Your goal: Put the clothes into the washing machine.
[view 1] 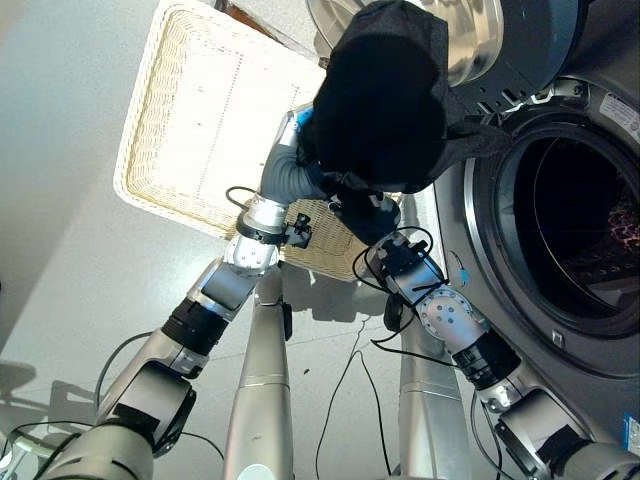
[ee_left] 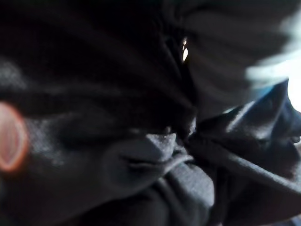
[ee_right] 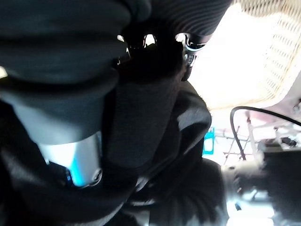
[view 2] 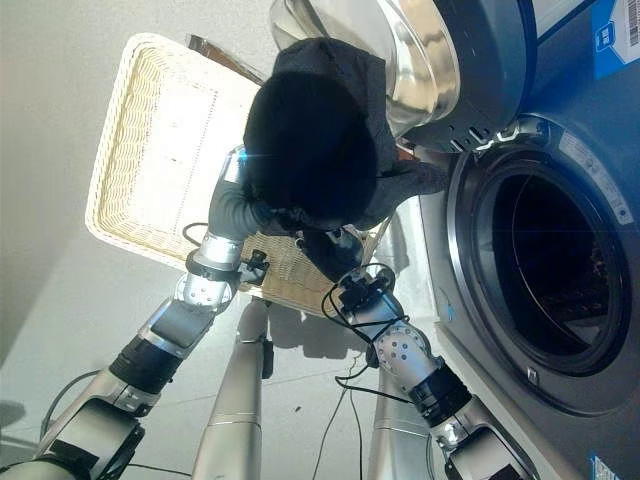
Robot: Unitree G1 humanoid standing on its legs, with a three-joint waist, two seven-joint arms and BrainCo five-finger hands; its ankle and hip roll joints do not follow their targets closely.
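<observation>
Black garment (view 1: 385, 95) bundled beside open washing machine (view 1: 560, 215) — above wicker basket (view 1: 200, 120).

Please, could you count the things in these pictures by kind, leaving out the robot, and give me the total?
Black garment, bundled and held up on both arms: 1
Wicker basket, pale, on the floor: 1
Washing machine, door open: 1
Patterned cloth inside the drum: 1
Total: 4
</observation>
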